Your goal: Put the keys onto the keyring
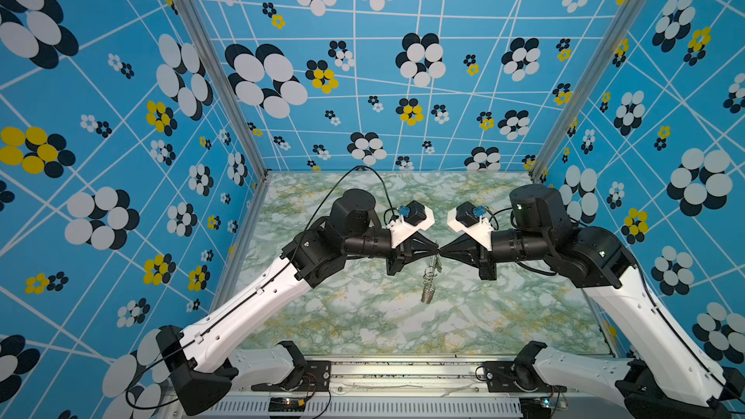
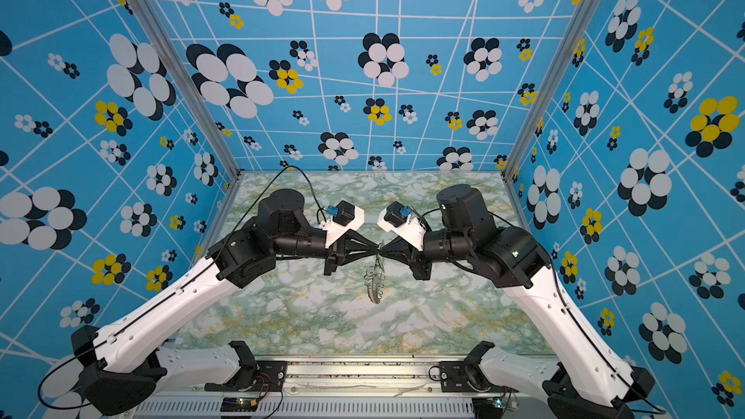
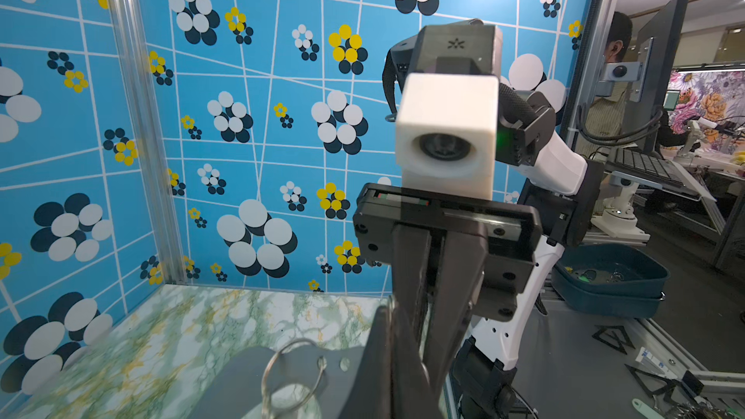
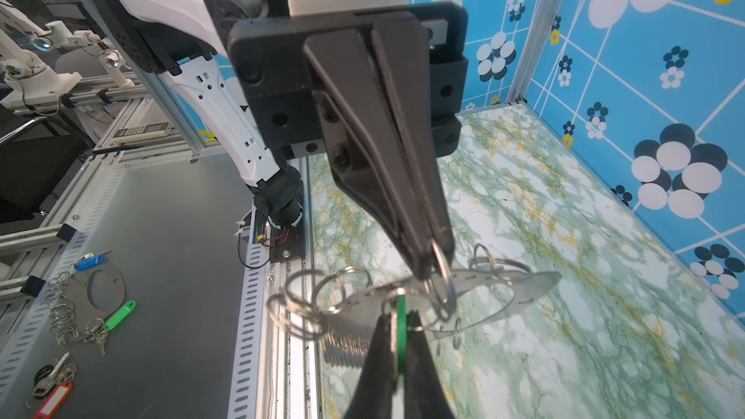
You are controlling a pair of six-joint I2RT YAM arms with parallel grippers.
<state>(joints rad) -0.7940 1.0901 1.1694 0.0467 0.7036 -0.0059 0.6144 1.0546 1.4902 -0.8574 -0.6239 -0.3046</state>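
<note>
Mid-scene, right gripper (image 1: 444, 253) is pinching the green key (image 4: 401, 332), tip to tip with left gripper (image 1: 433, 251). Left jaws are sitting nearly together at a wire loop (image 4: 453, 288) of the hanging keyring (image 1: 428, 284); cannot tell if gripping.

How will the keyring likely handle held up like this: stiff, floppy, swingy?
The keyring hangs from one edge, so it will probably swing with any motion. Its flat band looks rigid and should keep its shape. The wire loops splay at varied angles, so they likely flop and may snag.
</note>
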